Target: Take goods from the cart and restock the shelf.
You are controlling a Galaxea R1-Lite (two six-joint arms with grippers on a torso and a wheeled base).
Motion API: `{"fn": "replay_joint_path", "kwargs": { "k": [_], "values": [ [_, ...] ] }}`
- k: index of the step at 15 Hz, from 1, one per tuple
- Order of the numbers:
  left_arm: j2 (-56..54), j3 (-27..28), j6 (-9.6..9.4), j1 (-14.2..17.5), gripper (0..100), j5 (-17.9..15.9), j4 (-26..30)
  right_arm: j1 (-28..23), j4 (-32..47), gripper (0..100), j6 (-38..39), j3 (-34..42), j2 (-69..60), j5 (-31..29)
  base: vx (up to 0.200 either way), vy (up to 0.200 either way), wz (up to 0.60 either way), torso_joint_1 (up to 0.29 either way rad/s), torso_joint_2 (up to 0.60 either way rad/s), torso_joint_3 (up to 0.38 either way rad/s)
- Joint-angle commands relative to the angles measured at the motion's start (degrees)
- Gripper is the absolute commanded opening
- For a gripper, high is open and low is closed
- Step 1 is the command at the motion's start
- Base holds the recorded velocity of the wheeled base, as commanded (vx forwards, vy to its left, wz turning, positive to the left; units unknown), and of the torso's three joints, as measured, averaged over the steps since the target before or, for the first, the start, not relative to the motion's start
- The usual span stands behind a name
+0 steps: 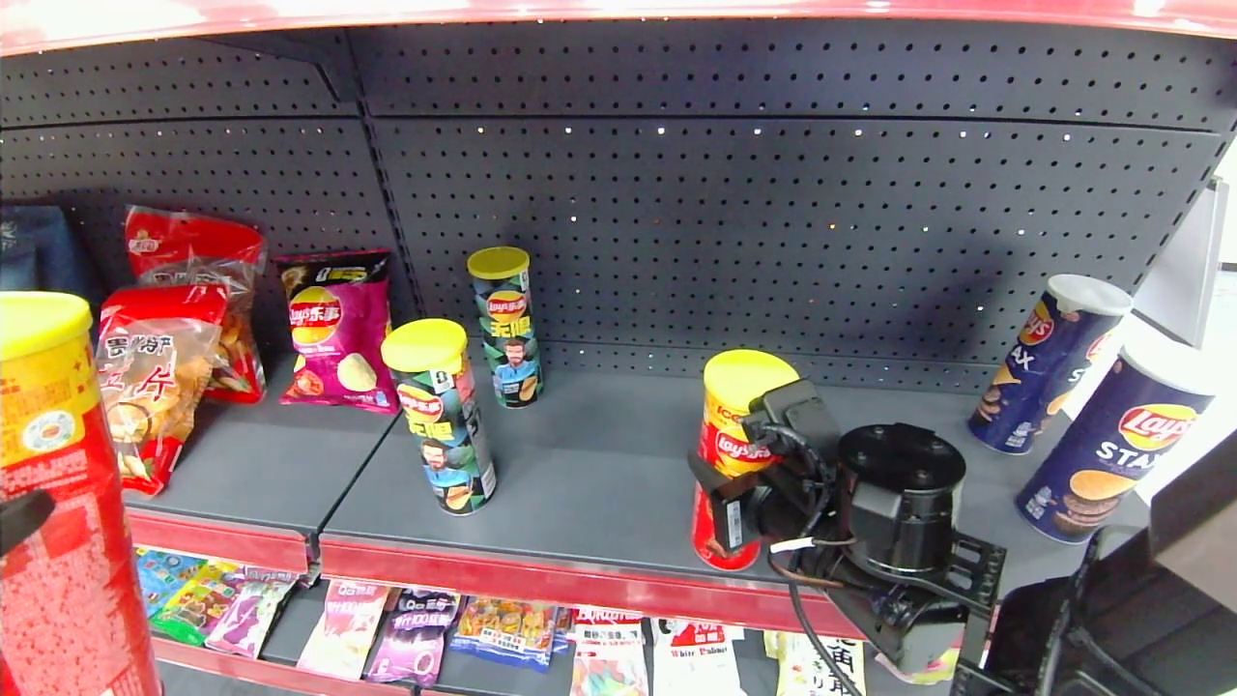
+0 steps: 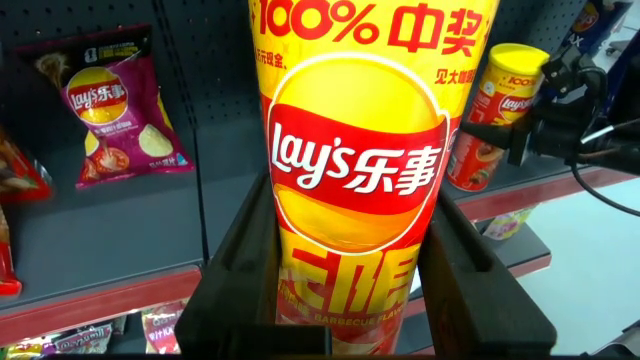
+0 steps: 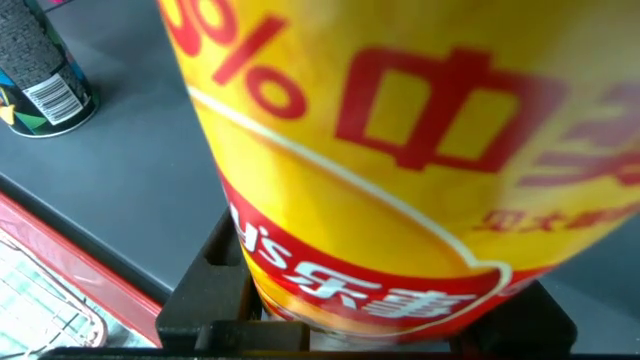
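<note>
Two red-and-yellow chip cans with yellow lids are in hand. My left gripper (image 2: 355, 255) is shut on one can (image 2: 355, 170), held upright in front of the shelf's left end (image 1: 58, 483); its dark fingers (image 2: 240, 270) flank the lower body. My right gripper (image 1: 732, 512) is shut on the other can (image 1: 730, 425), which stands upright on the grey shelf (image 1: 599, 464) near its red front lip. From the right wrist, that can (image 3: 400, 150) sits between the fingers (image 3: 215, 290).
Two green cans (image 1: 440, 416) (image 1: 507, 324) stand left of centre. Two blue cans (image 1: 1049, 362) (image 1: 1116, 445) lean at the right end. Snack bags (image 1: 333, 329) (image 1: 159, 377) occupy the left bay. More bags (image 1: 503, 633) lie on the lower shelf.
</note>
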State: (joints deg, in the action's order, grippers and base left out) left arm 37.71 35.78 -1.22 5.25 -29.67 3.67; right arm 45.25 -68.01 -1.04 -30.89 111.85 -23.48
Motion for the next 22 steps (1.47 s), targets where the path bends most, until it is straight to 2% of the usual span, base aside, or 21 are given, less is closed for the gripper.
{"fn": "replay_joint_path", "kwargs": {
  "k": [1,22],
  "values": [
    [0.1,0.0,-0.01,0.0,0,0.0,0.0,0.2,0.0,0,-0.1,0.0,0.1,0.0,0.0,0.0,0.0,0.0,0.0,0.0],
    [-0.1,0.5,0.16,0.0,0,-0.4,-0.1,0.7,-1.4,0,-0.6,1.3,0.7,0.0,0.0,0.0,0.0,0.0,0.0,0.0]
  ]
}}
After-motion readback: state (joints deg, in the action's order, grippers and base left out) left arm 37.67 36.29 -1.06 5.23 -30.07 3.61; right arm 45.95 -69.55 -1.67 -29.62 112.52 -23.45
